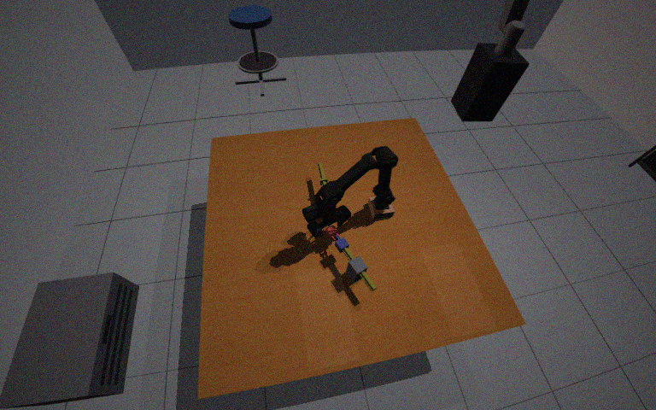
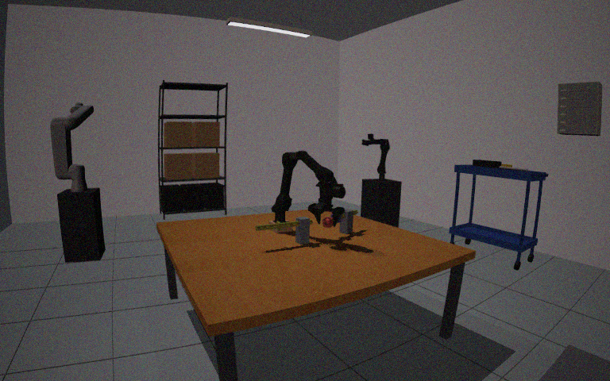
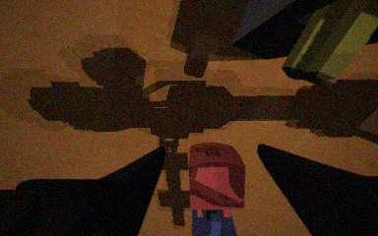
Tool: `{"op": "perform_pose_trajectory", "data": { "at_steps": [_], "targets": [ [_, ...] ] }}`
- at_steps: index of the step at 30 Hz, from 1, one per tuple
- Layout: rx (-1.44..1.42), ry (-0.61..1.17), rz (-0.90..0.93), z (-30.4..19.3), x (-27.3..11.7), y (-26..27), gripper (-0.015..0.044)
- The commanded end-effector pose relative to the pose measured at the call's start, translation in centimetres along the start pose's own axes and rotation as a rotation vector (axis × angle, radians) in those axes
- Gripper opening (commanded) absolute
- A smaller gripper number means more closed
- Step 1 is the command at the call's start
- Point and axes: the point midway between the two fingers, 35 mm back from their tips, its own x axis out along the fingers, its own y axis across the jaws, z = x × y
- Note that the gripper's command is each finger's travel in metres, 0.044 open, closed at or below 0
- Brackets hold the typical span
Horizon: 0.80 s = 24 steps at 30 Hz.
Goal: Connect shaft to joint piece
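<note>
A blue-topped stool (image 1: 249, 17) stands on the tiled floor beyond the worktop (image 1: 271, 309) (image 2: 333, 278). Against the walls are a black shelf rack (image 2: 193, 86) with brown boxes (image 2: 179, 134) and, well apart from it, a blue cart (image 2: 499, 172) (a dark item (image 2: 486, 163) lies on its top).

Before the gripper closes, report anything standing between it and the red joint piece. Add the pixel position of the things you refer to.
Nothing visible stands in the way: in the wrist view, the red joint piece (image 1: 330, 231) (image 2: 327, 221) (image 3: 217, 177) shows unobstructed between the open gripper's (image 3: 212, 147) fingertips.
</note>
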Motion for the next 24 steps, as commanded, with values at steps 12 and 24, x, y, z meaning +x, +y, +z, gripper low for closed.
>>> {"op": "perform_pose_trajectory", "data": {
  "at_steps": [12, 24],
  "targets": [
    [0.009, 0.003, 0.001, -0.4, 1.9, -0.1, 0.0440],
    [0.009, 0.003, 0.001, -0.4, 3.1, -0.1, 0.0361]
  ]
}}
